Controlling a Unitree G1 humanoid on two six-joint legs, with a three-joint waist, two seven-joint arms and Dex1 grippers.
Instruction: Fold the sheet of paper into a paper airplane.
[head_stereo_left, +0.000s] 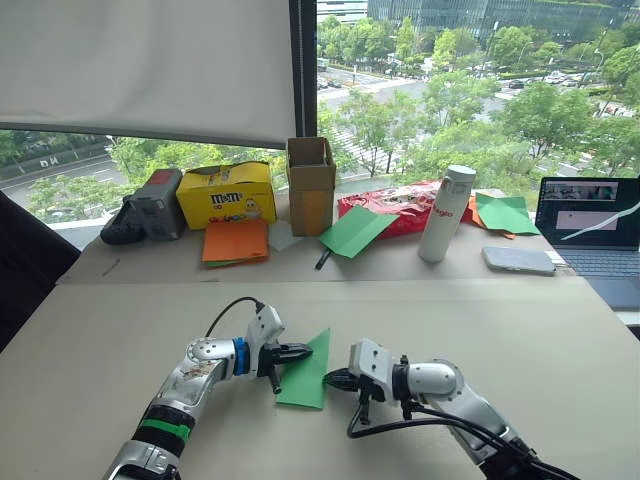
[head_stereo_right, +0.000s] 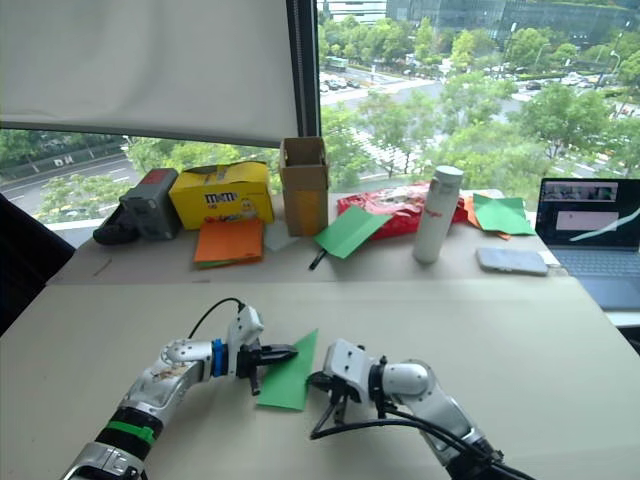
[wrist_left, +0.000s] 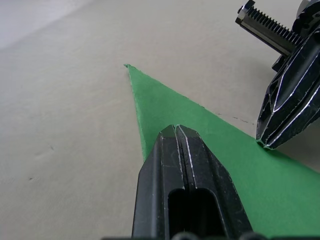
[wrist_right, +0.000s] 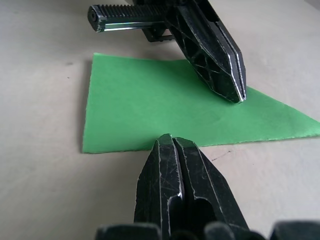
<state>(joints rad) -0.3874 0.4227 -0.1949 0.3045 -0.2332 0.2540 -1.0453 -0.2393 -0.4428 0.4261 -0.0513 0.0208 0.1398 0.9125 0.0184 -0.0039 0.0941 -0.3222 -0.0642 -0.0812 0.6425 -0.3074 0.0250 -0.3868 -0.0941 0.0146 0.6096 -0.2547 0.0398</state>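
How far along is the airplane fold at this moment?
Well along: the green paper already lies as a pointed, folded wedge. In hand: the shut left gripper presses on it, while the shut right gripper sits at its edge. What folds remain cannot be told.

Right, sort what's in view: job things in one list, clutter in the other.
Job:
paper airplane, green, folded to a pointed wedge
left gripper, shut, tips on the paper
right gripper, shut, at its edge

Lying about:
orange paper sheets
yellow box
cardboard box
white bottle
laptop
phone
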